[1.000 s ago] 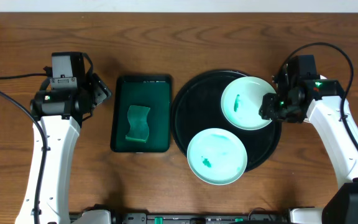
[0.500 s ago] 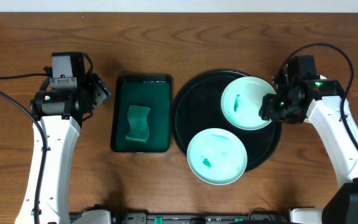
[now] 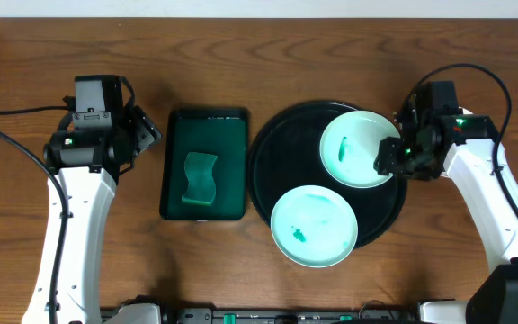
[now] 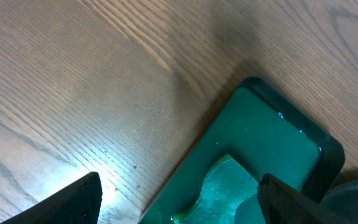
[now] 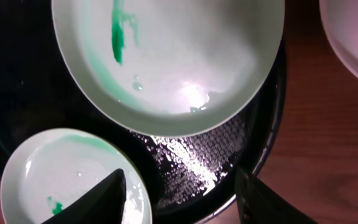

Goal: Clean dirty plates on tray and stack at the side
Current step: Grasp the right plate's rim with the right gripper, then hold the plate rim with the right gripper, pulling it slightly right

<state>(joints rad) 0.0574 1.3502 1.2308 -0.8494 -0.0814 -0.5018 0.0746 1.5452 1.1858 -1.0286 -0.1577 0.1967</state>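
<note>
The right arm reaches in from 3 o'clock with its elbow back toward 5 o'clock, and the right hand (image 3: 388, 155) hangs over the 3 o'clock edge of the black tray (image 3: 272, 162), pointing toward 9 o'clock. Its fingers (image 5: 101, 199) stand moderately apart and hold nothing; only the tray's rim and floor show between them. Just ahead of the fingertips lies the smeared plate (image 3: 356, 148), which sits at 1 o'clock inside the tray and has a green streak near its far side. The second plate (image 3: 313, 225) sits at 6 o'clock and overlaps the tray's rim there. In the right wrist view, the edge of a third plate (image 5: 353, 37) shows on the bare wood beside the tray. The left arm stretches up the 9 o'clock side of the surface (image 3: 268, 63). The left hand (image 4: 179, 186) is tipped toward 3 o'clock, spread wide and empty, beside the green tray (image 3: 227, 130) that holds a sponge (image 3: 200, 177).
</note>
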